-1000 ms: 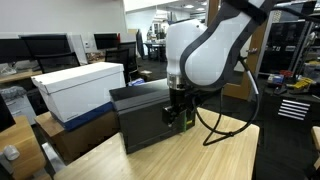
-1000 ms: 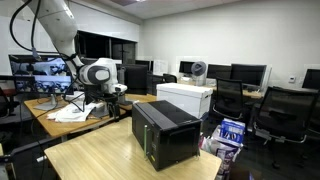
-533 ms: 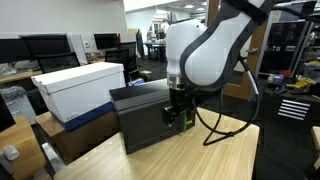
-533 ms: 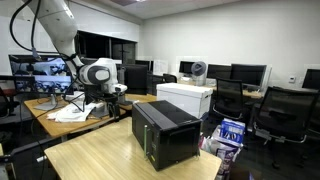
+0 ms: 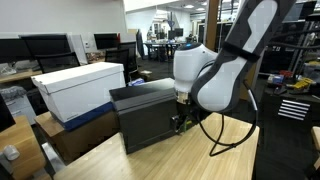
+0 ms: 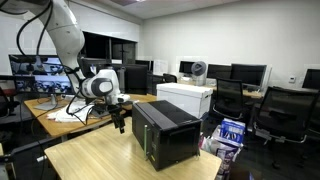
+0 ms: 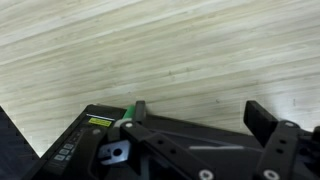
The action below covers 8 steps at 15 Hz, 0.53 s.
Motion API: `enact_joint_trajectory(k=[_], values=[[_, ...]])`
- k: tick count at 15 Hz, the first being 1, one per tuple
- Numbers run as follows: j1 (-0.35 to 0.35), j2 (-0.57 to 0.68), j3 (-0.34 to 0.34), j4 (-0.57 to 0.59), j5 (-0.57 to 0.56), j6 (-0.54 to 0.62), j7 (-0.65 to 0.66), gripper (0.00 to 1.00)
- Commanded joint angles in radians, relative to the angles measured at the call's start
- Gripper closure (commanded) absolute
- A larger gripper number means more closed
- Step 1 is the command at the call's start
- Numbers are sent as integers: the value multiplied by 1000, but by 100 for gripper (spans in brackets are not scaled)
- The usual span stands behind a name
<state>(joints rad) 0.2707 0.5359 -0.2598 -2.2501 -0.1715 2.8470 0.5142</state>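
You are hovering the gripper (image 6: pixel 120 122), jaws wide apart, beside the black box (image 6: pixel 170 140), likely heavy and rigid, best gripped at its green upright handle.

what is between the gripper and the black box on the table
Nothing: in an exterior view, only a narrow strip of bare wooden table shows between the gripper and the black box.
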Motion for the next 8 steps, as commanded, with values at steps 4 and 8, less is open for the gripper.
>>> enact_joint_trajectory(k=[4,8], values=[[119,167,-168,12,70,276,23,0],[141,254,-212,57,250,383,-16,0]])
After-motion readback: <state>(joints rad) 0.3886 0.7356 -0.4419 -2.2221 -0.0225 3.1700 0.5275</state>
